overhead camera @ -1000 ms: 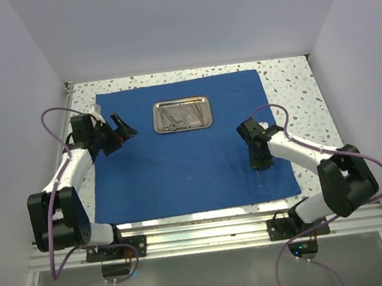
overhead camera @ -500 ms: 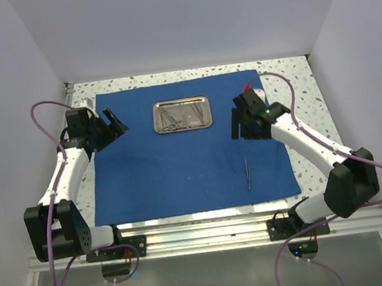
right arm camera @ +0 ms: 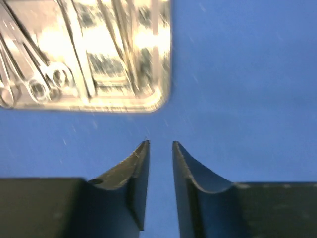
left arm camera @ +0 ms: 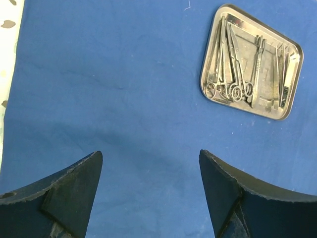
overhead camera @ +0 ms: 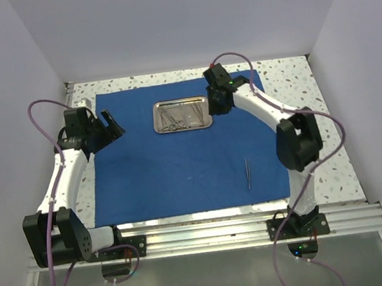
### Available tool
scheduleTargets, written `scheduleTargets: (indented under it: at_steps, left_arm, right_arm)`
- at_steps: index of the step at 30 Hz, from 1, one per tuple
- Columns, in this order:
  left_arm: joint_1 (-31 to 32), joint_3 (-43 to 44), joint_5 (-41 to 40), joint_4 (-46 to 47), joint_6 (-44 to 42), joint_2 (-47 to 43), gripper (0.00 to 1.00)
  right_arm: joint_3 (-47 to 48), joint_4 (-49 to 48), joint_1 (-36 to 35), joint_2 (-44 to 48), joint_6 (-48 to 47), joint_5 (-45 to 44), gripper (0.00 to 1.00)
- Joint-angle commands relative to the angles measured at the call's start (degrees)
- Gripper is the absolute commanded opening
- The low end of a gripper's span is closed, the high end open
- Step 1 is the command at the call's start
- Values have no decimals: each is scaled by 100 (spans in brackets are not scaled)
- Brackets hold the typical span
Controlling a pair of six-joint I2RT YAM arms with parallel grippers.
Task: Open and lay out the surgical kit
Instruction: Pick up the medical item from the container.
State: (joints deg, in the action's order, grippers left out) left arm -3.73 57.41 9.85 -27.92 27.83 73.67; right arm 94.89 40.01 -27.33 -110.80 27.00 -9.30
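The royal-blue cloth point(overhead camera: 179, 158) of the surgical kit lies spread flat on the table. On its far middle stands the shiny steel tray point(overhead camera: 157, 117) holding several thin silver instruments point(overhead camera: 177, 117), ring handles among them. One pair of tweezers point(overhead camera: 248, 174) lies alone on the cloth at the near right. My left gripper point(overhead camera: 113, 124) hovers open over the cloth's left side, with the tray point(left arm camera: 202, 82) ahead to its right. My right gripper point(overhead camera: 215, 105) hangs just off the tray's right edge point(right arm camera: 167, 59), jaws a narrow gap apart with only cloth point(right arm camera: 237, 99) showing between them.
The speckled tabletop point(overhead camera: 297, 95) shows around the cloth, with white walls close on three sides. The arms' mounting rail point(overhead camera: 202, 236) runs along the near edge.
My right gripper left the tweezers lying on the cloth's near right, swung up to the tray's right edge and opened its jaws slightly. My left gripper drew slightly back to the left.
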Motion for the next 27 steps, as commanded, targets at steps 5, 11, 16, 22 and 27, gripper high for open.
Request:
scheduleTargets:
  at_steps: [5, 11, 16, 22, 27]
  left_arm:
    - [4, 78, -211, -354, -164, -239, 82]
    - [12, 174, -387, -583, -235, -239, 81]
    - [4, 218, -536, -697, -305, -239, 81]
    - [4, 359, -659, -732, -349, -81, 81]
    - [12, 420, -668, -715, -375, 112, 80]
  right_arm:
    - [2681, 261, 9, -1811, -99, 192, 25]
    - [4098, 517, 9, -2937, 68, -1, 22]
    - [4739, 596, 17, -3447, 182, -186, 22]
    - [4916, 561, 17, -3791, 235, -441, 22]
    - [5030, 552, 70, -4010, 235, -459, 22]
